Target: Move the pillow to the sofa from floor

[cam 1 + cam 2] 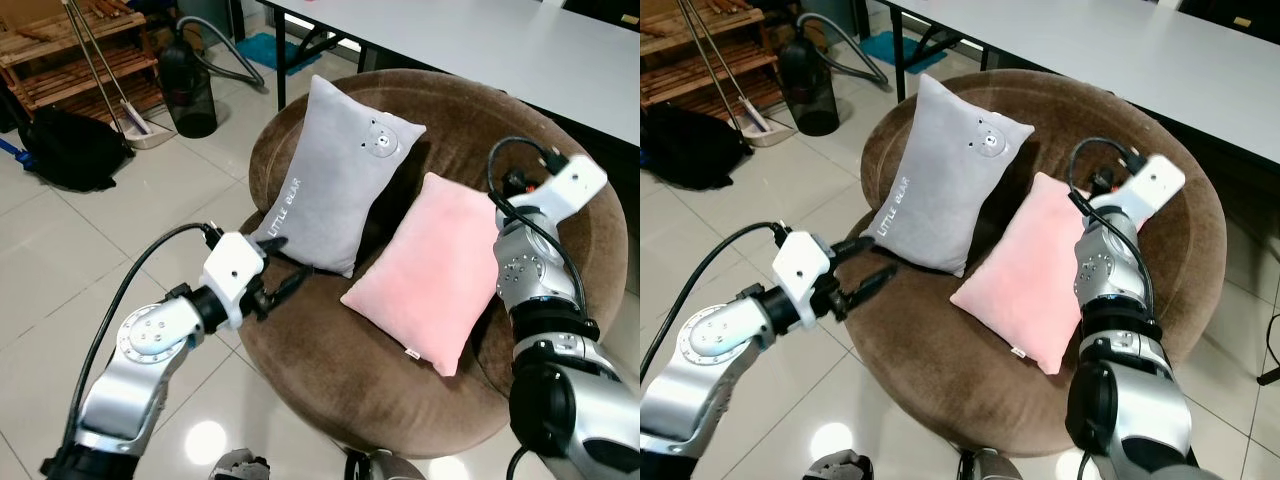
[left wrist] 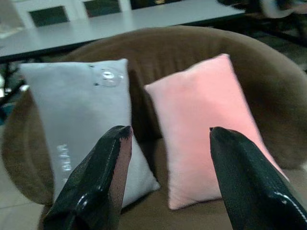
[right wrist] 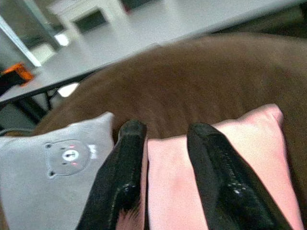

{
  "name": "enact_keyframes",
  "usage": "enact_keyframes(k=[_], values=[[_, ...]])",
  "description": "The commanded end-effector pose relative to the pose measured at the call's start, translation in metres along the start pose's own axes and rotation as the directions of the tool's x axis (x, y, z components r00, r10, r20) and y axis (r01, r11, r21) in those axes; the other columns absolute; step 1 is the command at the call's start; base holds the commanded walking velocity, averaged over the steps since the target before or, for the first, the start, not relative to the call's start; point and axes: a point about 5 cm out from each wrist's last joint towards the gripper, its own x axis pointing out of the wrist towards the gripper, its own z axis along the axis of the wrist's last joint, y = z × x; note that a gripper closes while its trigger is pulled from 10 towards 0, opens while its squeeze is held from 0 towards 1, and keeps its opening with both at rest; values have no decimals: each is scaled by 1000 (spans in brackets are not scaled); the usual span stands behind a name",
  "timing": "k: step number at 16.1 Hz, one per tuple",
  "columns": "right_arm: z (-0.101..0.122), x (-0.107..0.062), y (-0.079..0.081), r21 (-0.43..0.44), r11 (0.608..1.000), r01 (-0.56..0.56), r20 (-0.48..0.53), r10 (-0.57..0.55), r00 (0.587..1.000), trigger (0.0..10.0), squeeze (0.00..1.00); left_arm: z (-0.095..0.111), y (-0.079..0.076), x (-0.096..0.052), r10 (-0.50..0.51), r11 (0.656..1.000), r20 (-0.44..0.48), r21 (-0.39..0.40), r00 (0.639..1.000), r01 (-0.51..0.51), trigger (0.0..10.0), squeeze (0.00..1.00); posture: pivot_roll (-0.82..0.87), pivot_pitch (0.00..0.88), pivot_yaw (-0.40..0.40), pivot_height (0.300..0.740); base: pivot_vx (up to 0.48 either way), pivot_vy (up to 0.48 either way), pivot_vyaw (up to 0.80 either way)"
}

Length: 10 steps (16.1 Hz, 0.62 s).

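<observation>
Pillows: two are lying on the sofa, a grey pillow and a pink pillow, side by side, both leaning against the backrest.
Writing: the grey pillow is carrying "LITTLE BEAR" in white along one long edge, with a small bear face near its top corner.
Texture: both are looking soft and plush, rectangular; the pink one is showing a small white tag at its lower corner.
Sofa: the brown sofa is round, fuzzy, with a curved back.
Left gripper: the left gripper is hovering at the grey pillow's lower corner, its fingers spread apart and gripping nothing.
Right gripper: the right gripper is reaching over the pink pillow's top edge, fingers parted.
Around: a white table is standing behind the sofa; a wooden rack, a black bag and a black vacuum are sitting on the tiled floor.
</observation>
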Motion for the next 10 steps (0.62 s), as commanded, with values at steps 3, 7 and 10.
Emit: enact_keyframes(k=[3,7,10], values=[[-8,-48,17,-176,954,-243,12,249,968,10000,0,-13,9,7,186,981,-32,-56,982,-188,10000,0,142,82,-63,740,0,0,0],[-33,-124,-10,-307,933,-187,-101,163,981,10000,0,-15,-4,21,114,991,-11,-76,993,-114,10000,0,43,39,-23,740,0,0,-797],[-38,-148,-17,-351,929,-120,-146,73,987,10000,0,-24,-7,30,111,991,-28,-72,993,-113,10000,0,12,19,-2,740,0,0,-800]])
